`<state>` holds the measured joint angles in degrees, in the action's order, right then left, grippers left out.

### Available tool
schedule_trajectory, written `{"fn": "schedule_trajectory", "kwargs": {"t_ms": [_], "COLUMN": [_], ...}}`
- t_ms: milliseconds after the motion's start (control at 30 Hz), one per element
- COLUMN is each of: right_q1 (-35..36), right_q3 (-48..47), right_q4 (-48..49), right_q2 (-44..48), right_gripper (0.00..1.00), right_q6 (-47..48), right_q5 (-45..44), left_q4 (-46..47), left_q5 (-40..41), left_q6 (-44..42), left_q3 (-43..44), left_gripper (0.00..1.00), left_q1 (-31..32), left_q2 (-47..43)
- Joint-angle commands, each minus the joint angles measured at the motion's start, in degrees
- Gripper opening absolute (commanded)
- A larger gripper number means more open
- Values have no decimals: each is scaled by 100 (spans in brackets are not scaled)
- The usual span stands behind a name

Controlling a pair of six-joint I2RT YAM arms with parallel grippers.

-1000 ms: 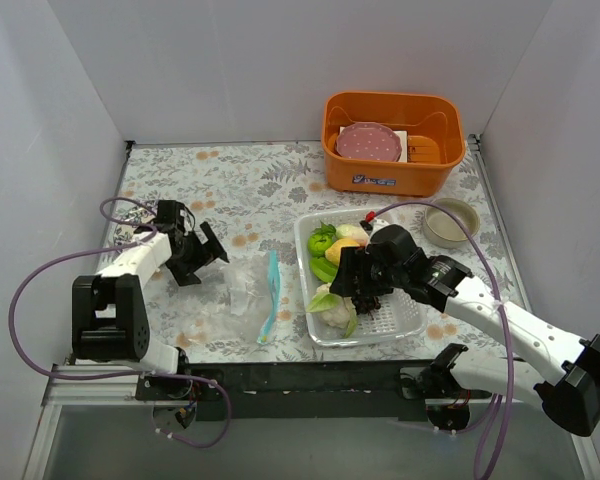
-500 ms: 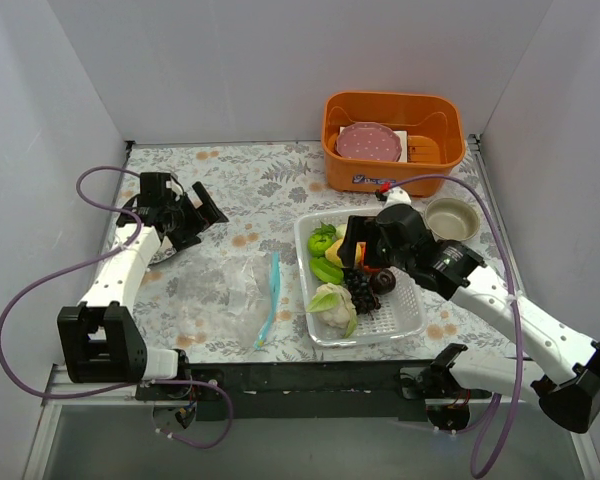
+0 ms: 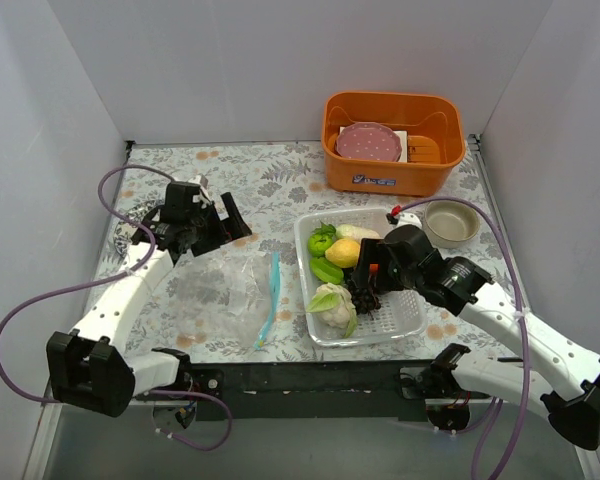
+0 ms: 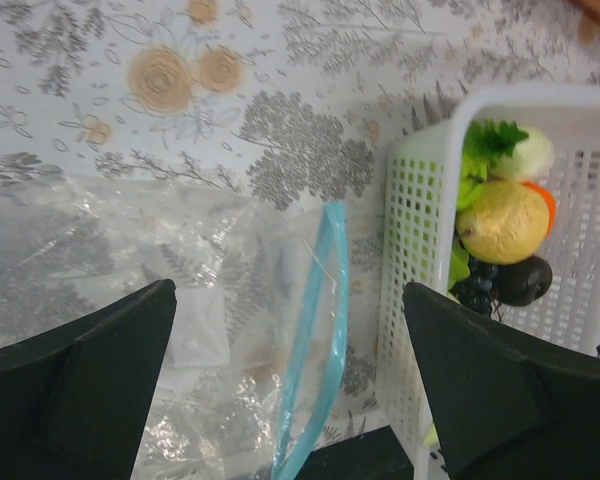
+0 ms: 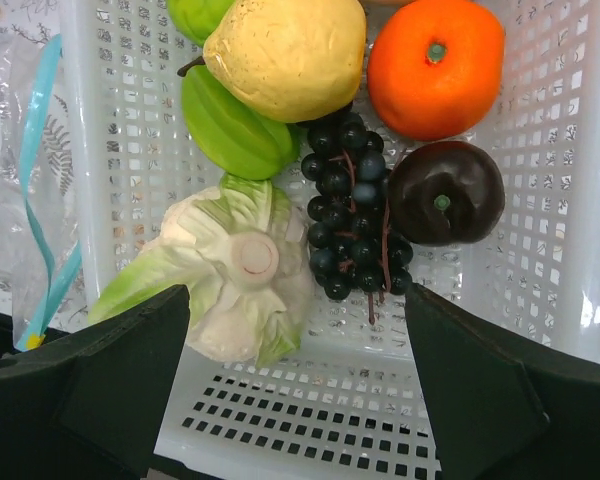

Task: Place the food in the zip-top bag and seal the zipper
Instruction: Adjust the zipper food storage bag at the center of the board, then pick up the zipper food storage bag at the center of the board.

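Food (image 3: 332, 303) fills the white perforated plastic tray (image 5: 110, 150): yellow lemon (image 5: 285, 50), round orange (image 5: 435, 65), dark grape bunch (image 5: 350, 210), dark plum (image 5: 445, 190), white-green cauliflower (image 5: 230, 270) and green pepper (image 5: 235, 135), packed close together. The right pincer (image 5: 295, 380) hovers over them, jaws wide, holding nothing. The crinkly clear zip-top bag (image 4: 130, 280) lies flat on the floral table (image 4: 280, 60) just left of the tray, with its light blue zipper strip (image 4: 325, 300) on the tray side. The left pincer (image 4: 290, 375) hangs above the bag, wide and empty.

Splayed wide: left gripper (image 4: 288, 295), right gripper (image 5: 298, 295)
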<state>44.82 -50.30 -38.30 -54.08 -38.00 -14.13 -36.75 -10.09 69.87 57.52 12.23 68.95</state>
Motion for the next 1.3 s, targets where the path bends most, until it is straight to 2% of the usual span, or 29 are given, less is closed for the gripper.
{"fn": "schedule_trajectory", "kwargs": {"t_ms": [0,33,67,200,300,500,700,767,967,1167,1267], "right_q1": [-26,-26,-26,-43,-34,-35,-34,-34,-34,-34,-34], "right_q3": [-243,-278,-339,-823,-955,-674,-235,-121,-6,143,249], "right_q4": [59,25,-10,-309,-327,-239,226,271,262,165,209], "right_q2": [319,302,215,-146,-304,-383,-234,-147,-41,29,109], "right_gripper": [96,96,96,97,97,95,90,84,82,77,76], "right_q6": [-43,11,38,108,144,223,-111,-277,-375,-314,-278], "right_q5": [-133,-230,-300,-266,-178,-99,-2,-2,77,191,288], "left_q4": [-745,-876,-938,-1167,-1378,-1605,-1660,-1686,-1396,-1238,-1212], "left_q5": [831,1259,1359,1448,1439,1773,2001,2037,1967,1914,1862], "left_q6": [35,71,149,326,378,940,1231,1301,1328,1459,1512], "left_q3": [340,235,155,-47,5,119,-30,-21,14,58,84], "left_gripper": [98,98,98,98,96,95,90,79,74,56,37], "left_q1": [894,1052,1245,1711,1993,2995,3268,3268,3277,3286,3286], "left_q2": [-127,-206,-241,-409,-67,356,320,426,778,1076,1164]}}
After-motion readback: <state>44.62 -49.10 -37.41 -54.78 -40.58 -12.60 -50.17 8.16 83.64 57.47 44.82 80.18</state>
